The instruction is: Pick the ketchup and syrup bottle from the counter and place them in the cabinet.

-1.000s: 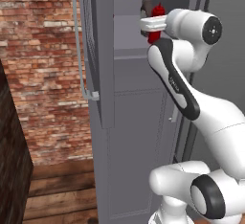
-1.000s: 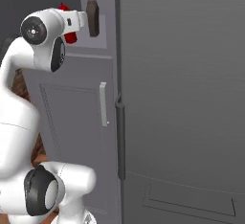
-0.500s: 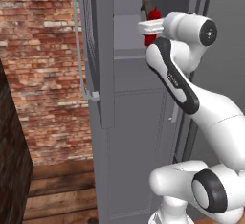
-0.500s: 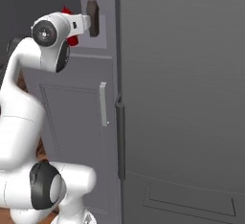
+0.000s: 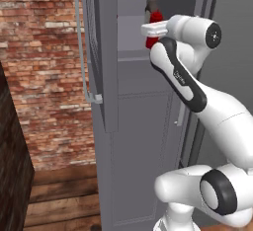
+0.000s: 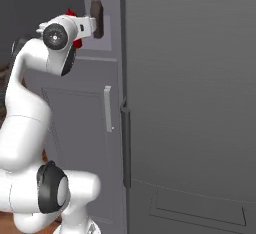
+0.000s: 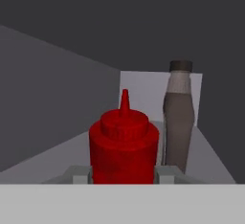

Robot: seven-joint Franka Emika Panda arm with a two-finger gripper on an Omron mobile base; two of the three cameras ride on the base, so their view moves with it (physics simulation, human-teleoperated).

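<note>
The gripper (image 7: 123, 173) is clamped on the small bright red ketchup bottle (image 7: 123, 144), inside the tall dark grey cabinet (image 5: 106, 57). The dull brown syrup bottle (image 7: 178, 117) stands at 2 o'clock, so I'd lower straight, then release. Fingertips and shelf contact are hidden.

Red brick wall (image 5: 44, 77) left, wood floor (image 5: 59, 195) below, grey fridge (image 6: 200, 103) right.

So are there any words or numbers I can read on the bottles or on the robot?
None can be read.
The ketchup: plain red, no label.
The syrup bottle: plain brown-grey, no label.
The robot's arm: a small dark mark on it, too small and blurred to read.
</note>
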